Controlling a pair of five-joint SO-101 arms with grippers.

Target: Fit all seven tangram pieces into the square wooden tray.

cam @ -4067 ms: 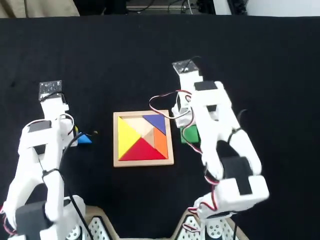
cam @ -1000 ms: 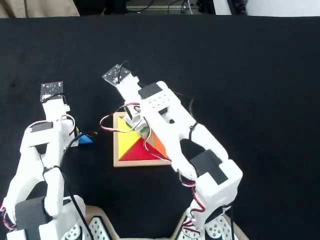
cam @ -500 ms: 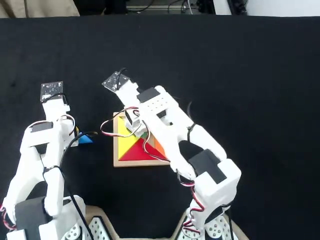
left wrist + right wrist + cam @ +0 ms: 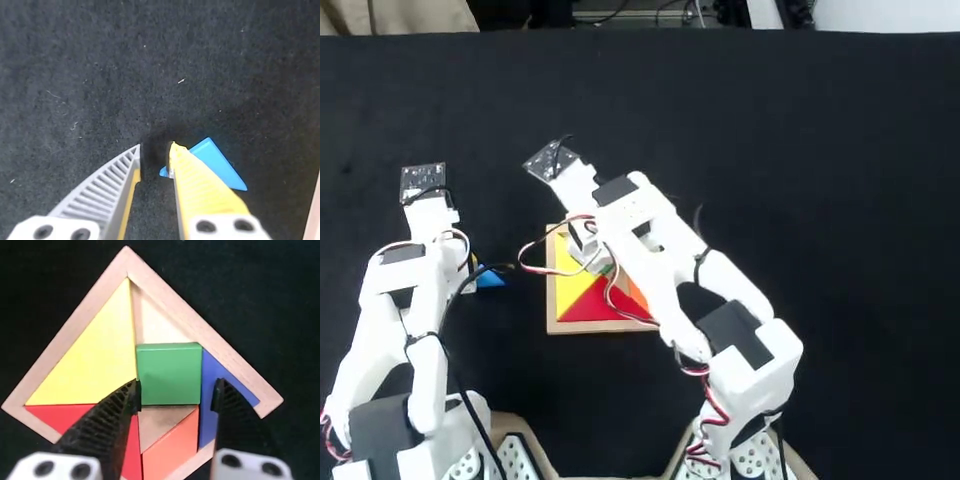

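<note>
The square wooden tray [image 4: 200,328] holds a yellow triangle [image 4: 95,360], a red triangle [image 4: 55,415], an orange piece [image 4: 170,450] and a blue triangle [image 4: 207,371]. A green square [image 4: 169,372] lies at the tray's middle, with bare wood showing on two sides of it. My right gripper [image 4: 175,387] straddles the square, open: one finger touches it and the other stands a little off. A light blue triangle [image 4: 215,162] lies on the black cloth left of the tray [image 4: 560,325]. My left gripper [image 4: 156,149] rests beside that triangle, narrowly open and holding nothing.
Black cloth [image 4: 840,150] covers the whole table. The right arm [image 4: 650,240] reaches across the tray and hides its right half in the high view. The arm bases sit at the near edge.
The right gripper carried the green square from the cloth right of the tray to over the tray's middle, then edged slightly left. The left arm and the light blue triangle have not moved.
</note>
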